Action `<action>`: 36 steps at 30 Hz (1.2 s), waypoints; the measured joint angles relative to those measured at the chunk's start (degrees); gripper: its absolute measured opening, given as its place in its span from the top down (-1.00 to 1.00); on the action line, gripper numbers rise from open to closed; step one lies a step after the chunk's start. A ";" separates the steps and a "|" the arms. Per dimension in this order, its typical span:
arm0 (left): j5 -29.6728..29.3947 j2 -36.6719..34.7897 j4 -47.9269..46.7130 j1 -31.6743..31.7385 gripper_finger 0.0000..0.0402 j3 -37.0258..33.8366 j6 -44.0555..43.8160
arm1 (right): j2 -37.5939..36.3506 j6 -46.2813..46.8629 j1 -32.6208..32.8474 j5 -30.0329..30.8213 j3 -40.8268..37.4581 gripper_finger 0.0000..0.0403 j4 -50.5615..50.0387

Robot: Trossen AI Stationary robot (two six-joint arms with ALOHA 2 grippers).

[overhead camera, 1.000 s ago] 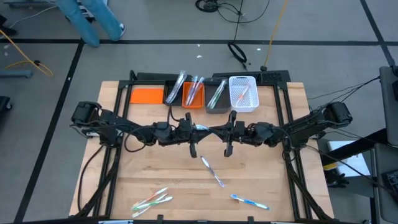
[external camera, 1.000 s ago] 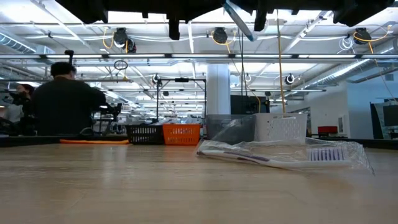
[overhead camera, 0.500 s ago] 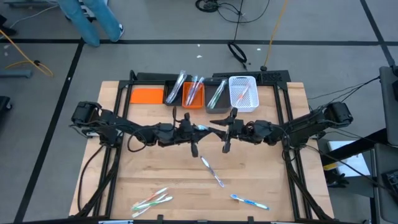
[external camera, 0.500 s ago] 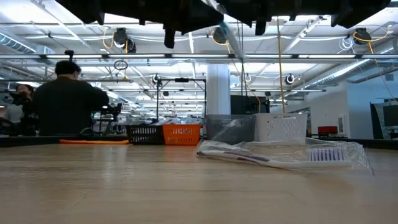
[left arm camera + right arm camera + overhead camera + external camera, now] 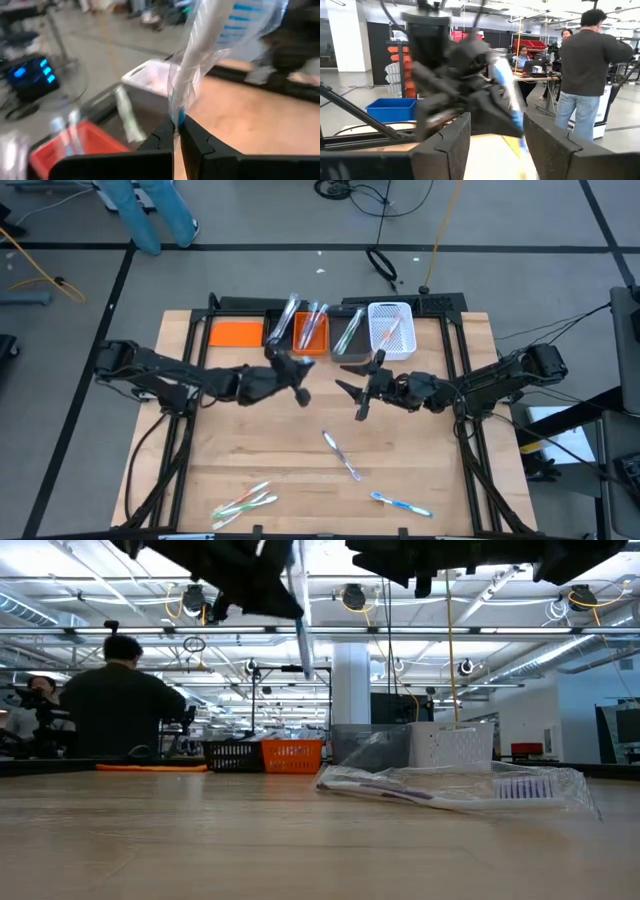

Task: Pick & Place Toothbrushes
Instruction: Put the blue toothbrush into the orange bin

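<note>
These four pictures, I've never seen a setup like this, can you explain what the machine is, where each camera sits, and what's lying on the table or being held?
It is a robot with two dark arms over a wooden table, each ending in two fingers.

One camera looks straight down on everything. One sits at tabletop height and looks across into the room, where people stand. The other two ride on the arms' wrists.

The left gripper is shut on a wrapped toothbrush, carried near the bins. The right gripper is open and empty, near the table's middle.

At the table's far edge sit an orange tray, an orange bin, a grey bin and a white basket; the bins and the basket hold toothbrushes. Loose ones lie on the wood: one in the middle, one to the right, a cluster at the near edge.
</note>
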 joint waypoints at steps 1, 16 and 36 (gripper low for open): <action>0.23 0.00 -0.62 1.06 1.00 0.00 -0.81 | -0.01 0.18 0.11 -0.05 0.00 0.14 -0.11; 13.08 0.63 -5.67 18.42 1.00 0.02 -5.49 | 0.02 6.09 0.97 -0.22 0.00 0.15 -6.48; 19.00 7.30 -6.90 29.59 1.00 0.04 -8.07 | 0.02 6.11 1.06 -0.25 0.00 0.15 -7.54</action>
